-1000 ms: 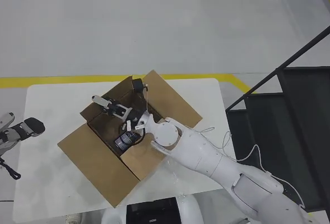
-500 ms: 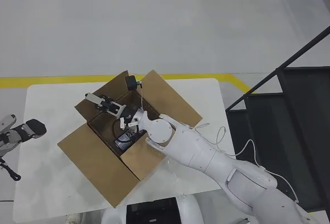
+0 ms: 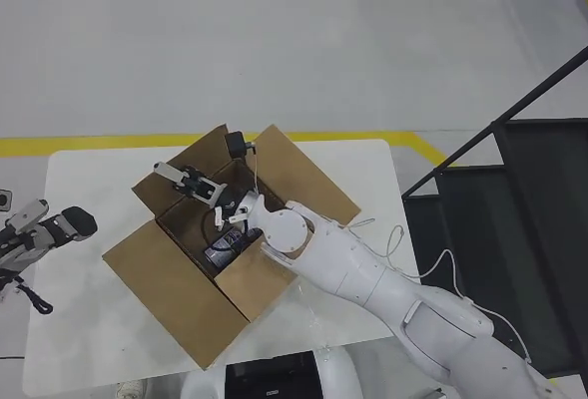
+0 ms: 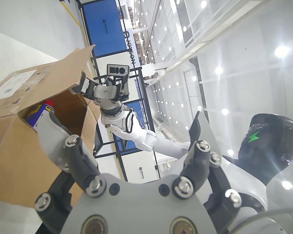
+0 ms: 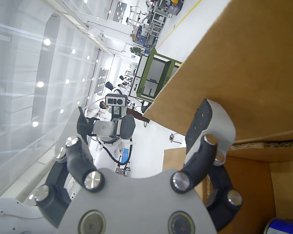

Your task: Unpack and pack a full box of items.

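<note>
An open cardboard box [image 3: 174, 289] sits askew on the white table [image 3: 353, 180]. Inside it lies a dark spray can [image 3: 229, 249]; the left wrist view shows the can [image 4: 42, 113] as blue and yellow with a red cap. My right gripper [image 3: 182, 180] is open at the box's far-left flap. In its own view the right gripper [image 5: 144, 118] has the flap outside its fingers, behind one of them, with nothing between the pads. My left gripper [image 3: 19, 231] hangs open off the table's left edge, away from the box [image 4: 26, 79]. Nothing is between the left gripper's [image 4: 123, 122] fingers.
A black metal stair frame [image 3: 543, 199] stands close to the table's right side. A yellow floor line [image 3: 74, 145] runs behind the table. Bare tabletop lies left of the box and at the far right corner.
My right gripper has moved only slightly, staying at the far-left flap. The left arm has shifted slightly toward the table.
</note>
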